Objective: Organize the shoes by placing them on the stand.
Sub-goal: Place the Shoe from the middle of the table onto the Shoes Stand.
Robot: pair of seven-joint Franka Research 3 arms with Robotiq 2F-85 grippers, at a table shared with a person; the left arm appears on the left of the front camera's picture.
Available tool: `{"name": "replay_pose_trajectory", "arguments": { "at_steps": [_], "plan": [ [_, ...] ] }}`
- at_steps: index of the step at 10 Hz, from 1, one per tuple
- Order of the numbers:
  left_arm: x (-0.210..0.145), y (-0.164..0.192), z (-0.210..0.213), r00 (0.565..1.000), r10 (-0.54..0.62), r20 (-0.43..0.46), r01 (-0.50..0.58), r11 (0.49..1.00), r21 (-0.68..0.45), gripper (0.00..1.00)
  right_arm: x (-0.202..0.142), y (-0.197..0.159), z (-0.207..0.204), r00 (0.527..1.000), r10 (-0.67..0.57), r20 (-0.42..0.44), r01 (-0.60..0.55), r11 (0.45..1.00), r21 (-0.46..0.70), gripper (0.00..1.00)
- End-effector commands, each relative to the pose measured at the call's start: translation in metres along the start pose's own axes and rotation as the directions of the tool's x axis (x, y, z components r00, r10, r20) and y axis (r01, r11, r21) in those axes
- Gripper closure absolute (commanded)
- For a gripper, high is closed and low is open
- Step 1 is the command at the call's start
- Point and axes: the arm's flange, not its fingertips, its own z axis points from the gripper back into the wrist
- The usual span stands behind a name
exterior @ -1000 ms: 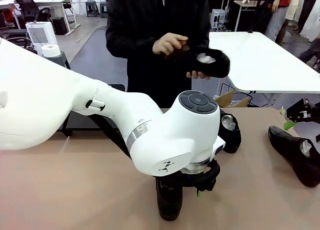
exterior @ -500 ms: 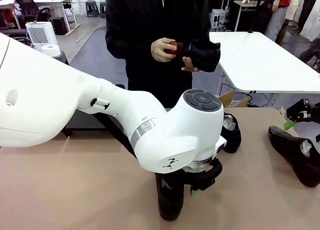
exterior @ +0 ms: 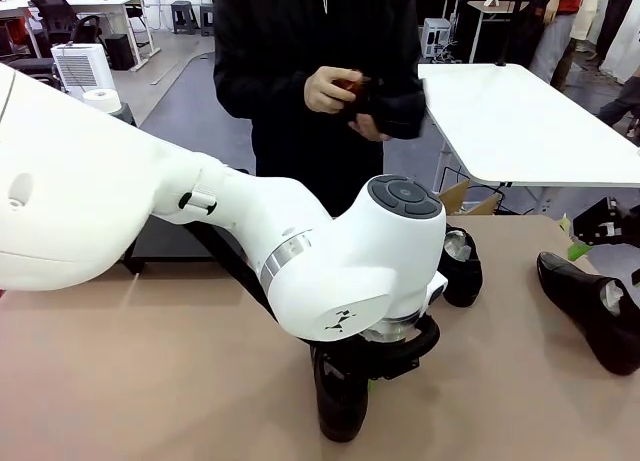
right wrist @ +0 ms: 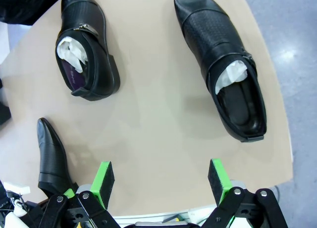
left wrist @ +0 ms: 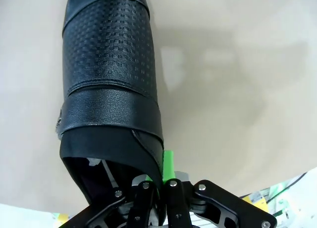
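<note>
My left gripper [left wrist: 163, 168] is clamped on the heel rim of a shoe [left wrist: 111, 89] near the middle of the desk's [exterior: 150, 381] near edge. My right gripper [right wrist: 161, 181] hangs wide open above the right end, where a second shoe [right wrist: 86, 60] and a third shoe [right wrist: 225, 65] lie apart.

Even, bright overhead room light fills all three views. In the front view the glossy white plastic arm shell [exterior: 200, 231] shows a soft sheen without blown patches and throws a diffuse shadow onto the tan matte counter [exterior: 150, 381]. From the left wrist, the embossed black leather shoe [left wrist: 111, 65] is sharp, with broad soft shadows on the counter beside it. The right wrist view bends the counter's edge, and two glossy black leather shoes [right wrist: 218, 55] carry pale highlights.
</note>
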Motion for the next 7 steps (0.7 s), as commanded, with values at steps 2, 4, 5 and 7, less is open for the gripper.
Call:
{"name": "replay_pose_trajectory", "arguments": {
  "at_steps": [2, 4, 5, 7],
  "plan": [
    [-0.007, 0.007, 0.023, 0.997, -0.028, -0.067, 0.017, 0.987, -0.157, 1.0, 0.0, 0.0, -0.001, 1.0, 0.004, -0.001, -0.004, 1.0, 0.004, 0.0],
    [-0.027, 0.058, 0.094, 0.999, 0.023, 0.039, -0.012, 0.967, -0.253, 1.0, 0.0, 0.0, -0.001, 1.0, 0.004, -0.001, -0.004, 1.0, 0.004, 0.0],
    [-0.031, 0.088, 0.116, 0.996, 0.045, 0.079, -0.025, 0.973, -0.227, 1.0, 0.0, 0.0, -0.001, 1.0, 0.004, -0.001, -0.004, 1.0, 0.004, 0.0],
    [-0.027, 0.145, 0.135, 0.99, -0.018, 0.141, 0.036, 0.991, -0.125, 1.0, 0.0, 0.0, -0.001, 1.0, 0.004, -0.001, -0.004, 1.0, 0.004, 0.0]
  ]
}}
